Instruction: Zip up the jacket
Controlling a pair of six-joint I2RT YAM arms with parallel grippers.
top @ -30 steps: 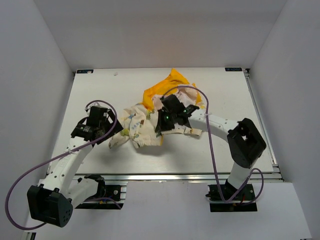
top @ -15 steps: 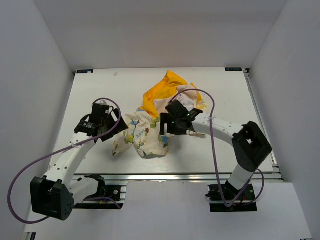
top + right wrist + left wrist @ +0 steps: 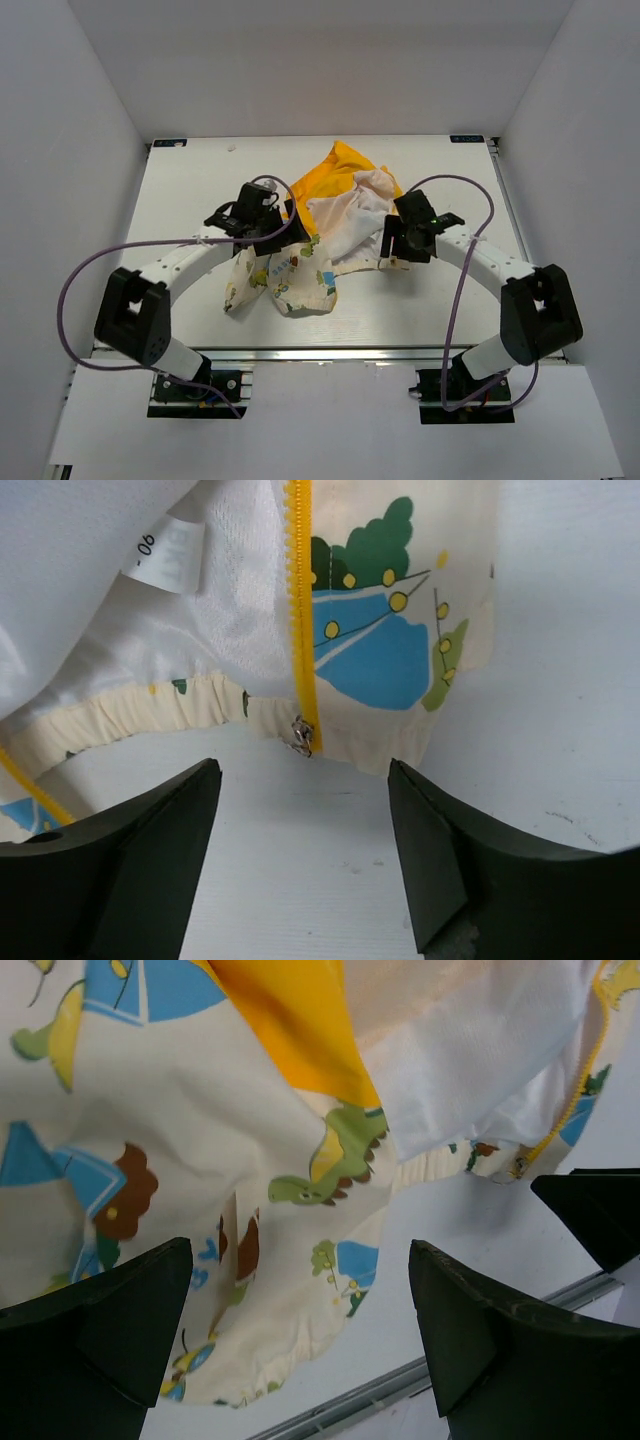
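Setting up to mate the zipper halves. Jacket [image 3: 330, 225] lies crumpled and unzipped mid-tabletop [image 3: 190, 180], with the yellow hood [image 3: 335, 168] toward the far edge.

- Right hand [image 3: 305, 850]: spread wide, holding nothing, hovering just off the hem. The yellow zipper tape [image 3: 298, 600] and its small metal end piece [image 3: 300, 738] lie in line with the gap.
- Left hand [image 3: 300, 1330]: fully spread, empty, over a printed panel. The same zipper tape [image 3: 575, 1090] is visible at far right.

Judgement: flatten the front panels first, pinch each hem close beside its tape, and align the bottom ends before seating.

Risk: catching the white lining [image 3: 230, 620] with the tape.
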